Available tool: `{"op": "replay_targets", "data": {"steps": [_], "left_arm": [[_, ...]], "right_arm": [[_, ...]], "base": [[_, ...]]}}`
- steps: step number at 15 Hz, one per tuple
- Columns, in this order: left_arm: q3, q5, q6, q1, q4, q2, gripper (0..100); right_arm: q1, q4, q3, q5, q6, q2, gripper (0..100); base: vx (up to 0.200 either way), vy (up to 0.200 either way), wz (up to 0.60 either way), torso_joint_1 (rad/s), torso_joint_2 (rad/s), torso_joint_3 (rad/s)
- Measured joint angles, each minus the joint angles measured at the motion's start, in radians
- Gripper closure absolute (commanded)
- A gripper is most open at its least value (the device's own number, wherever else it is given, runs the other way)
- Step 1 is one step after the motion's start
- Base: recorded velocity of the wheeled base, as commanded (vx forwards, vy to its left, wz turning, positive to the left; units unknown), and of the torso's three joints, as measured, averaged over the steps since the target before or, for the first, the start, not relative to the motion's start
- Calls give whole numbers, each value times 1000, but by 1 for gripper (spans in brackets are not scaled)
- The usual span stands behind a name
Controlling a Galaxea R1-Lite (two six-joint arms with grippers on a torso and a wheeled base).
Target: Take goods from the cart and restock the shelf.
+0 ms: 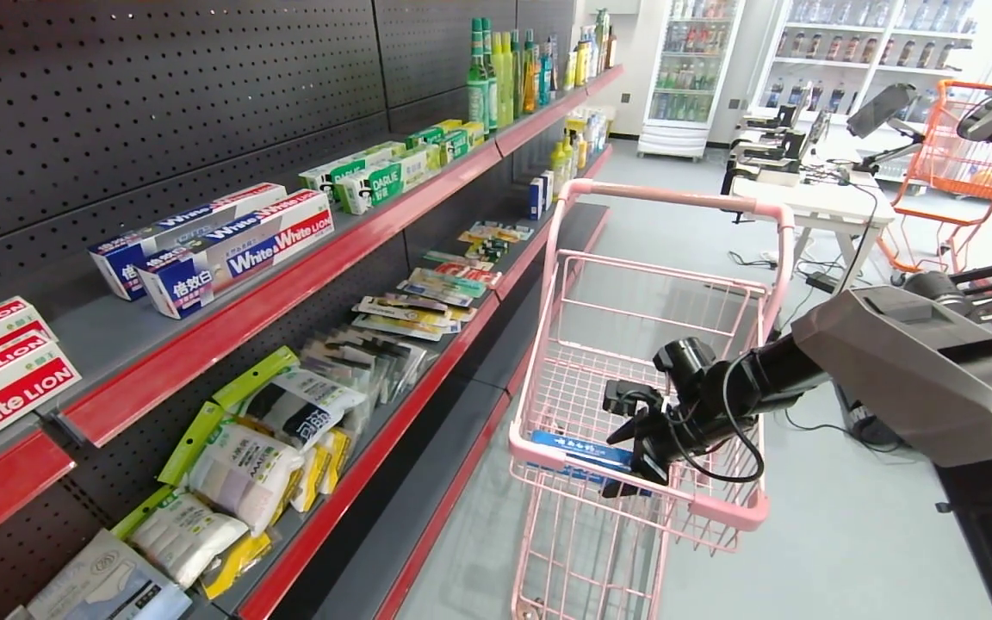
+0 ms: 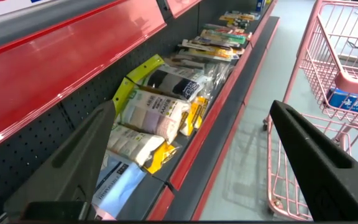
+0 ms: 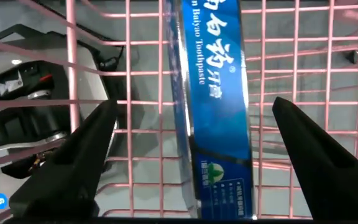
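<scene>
1. The right hand (image 1: 634, 456) hangs inside the pink wire cart (image 1: 660, 196), released, with its two dark wedge-shaped fingers (image 3: 86, 162) spread wide; the blue toothpaste box (image 3: 213, 124) lies under it, between the fingers, on the basket floor; whether they touch it I cannot tell.
2. The box is long and flat-sided, of glossy card with white lettering; under it runs a grid of thin pink rods, with grey floor showing through.
3. The cart's padded rim passes just in front of this hand, and its tubular handle stands beyond it.
4. The left hand (image 2: 192, 106) is released too, fingers apart with nothing between them; ahead of it the lower shelf (image 2: 197, 130) holds soft plastic packets (image 2: 148, 118) with green card headers, leaning in a row behind a red metal lip.
5. Up and to the left of the right hand, white-and-red cartons (image 1: 229, 237) lie on the upper shelf against black pegboard; green bottles (image 1: 483, 73) stand farther along.
6. Well beyond the right hand are a white bench (image 1: 815, 202) carrying screens and an orange wire cart (image 1: 961, 164).
</scene>
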Motion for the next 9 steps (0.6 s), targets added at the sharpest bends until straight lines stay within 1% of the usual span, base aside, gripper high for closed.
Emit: {"op": "replay_targets", "data": {"steps": [9], "left_arm": [[0, 0, 0, 0, 0, 0, 0]], "right_arm": [[-14, 4, -73, -7, -4, 62, 0]], "base": [[0, 0, 0, 0, 0, 0]]}}
